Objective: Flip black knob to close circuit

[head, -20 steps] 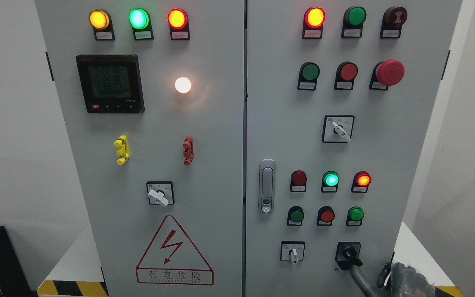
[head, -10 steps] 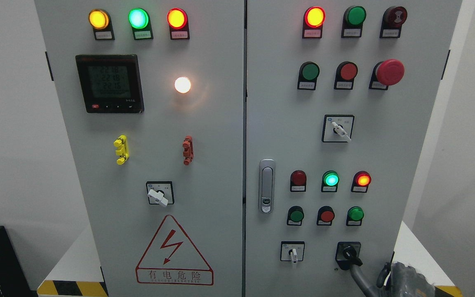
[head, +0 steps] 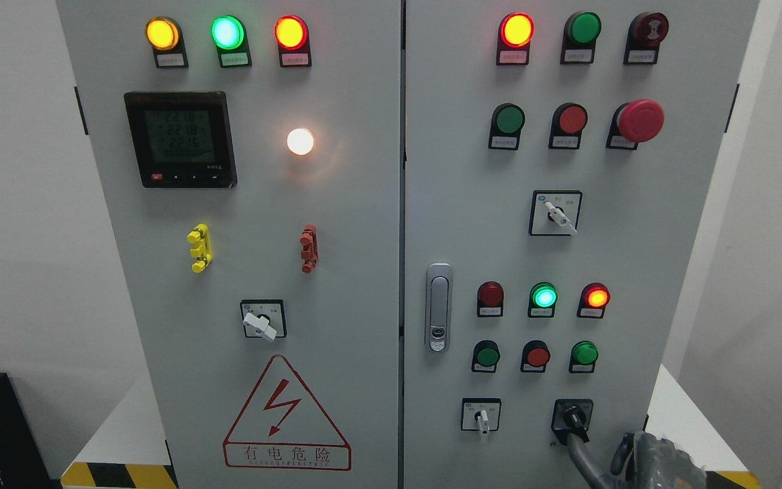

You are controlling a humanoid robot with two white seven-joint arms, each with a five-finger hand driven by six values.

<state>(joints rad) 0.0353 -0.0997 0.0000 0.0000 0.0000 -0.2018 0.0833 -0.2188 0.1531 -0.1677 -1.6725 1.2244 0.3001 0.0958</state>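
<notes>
The black knob (head: pixel 573 417) sits in a square black frame at the lower right of the grey cabinet's right door (head: pixel 472 204). Its handle points almost straight down. My right hand (head: pixel 608 456) comes up from the bottom edge just right of the knob, and a grey part of it reaches up to touch the underside of the handle. Most of the hand is cut off by the picture's edge. My left hand does not show.
Left of the knob is a white selector switch (head: pixel 480 415). Above are a row of push buttons (head: pixel 537 356), lit indicator lamps (head: pixel 544 297) and the door latch (head: pixel 438 307). A red emergency button (head: pixel 640 120) sticks out at upper right. White plinth edges with hazard stripes (head: pixel 119 474) flank the cabinet.
The black knob's handle has swung from pointing lower right to nearly straight down. My right hand has shifted a little to the left with it.
</notes>
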